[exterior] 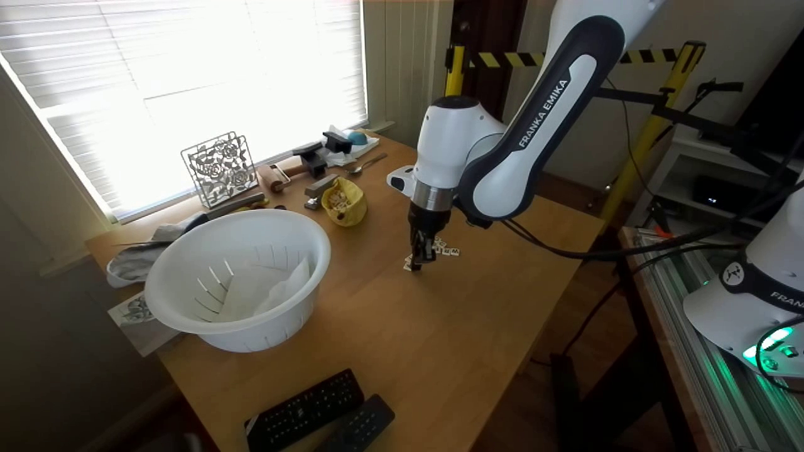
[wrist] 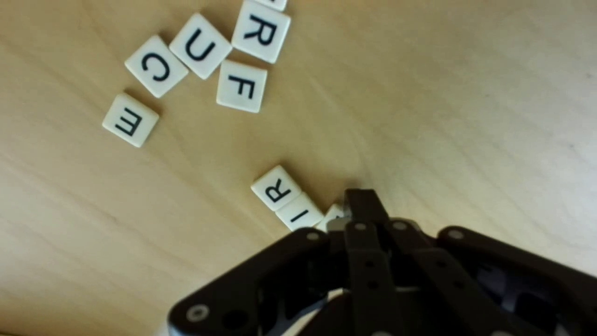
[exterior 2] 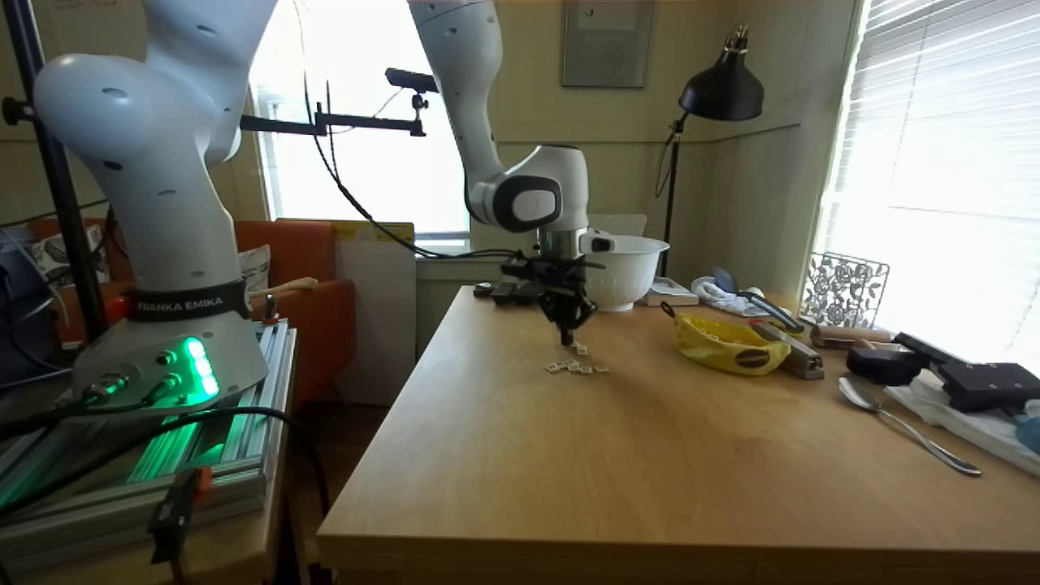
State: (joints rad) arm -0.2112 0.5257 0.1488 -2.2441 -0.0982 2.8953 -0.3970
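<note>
My gripper is shut, its dark fingertips together and low over the wooden table. It also shows in both exterior views. A white letter tile lies just beside the fingertips, partly hidden by them; whether they touch it I cannot tell. An I tile and an R tile line up beside it. Further off lie tiles marked E, C, U, F and another R. One more tile is cut by the top edge. I see nothing held.
A white slotted bowl and a yellow pouch of tiles stand on the table. Two black remotes lie at one end. A spoon, a stapler-like metal bar and a napkin holder are along the window side.
</note>
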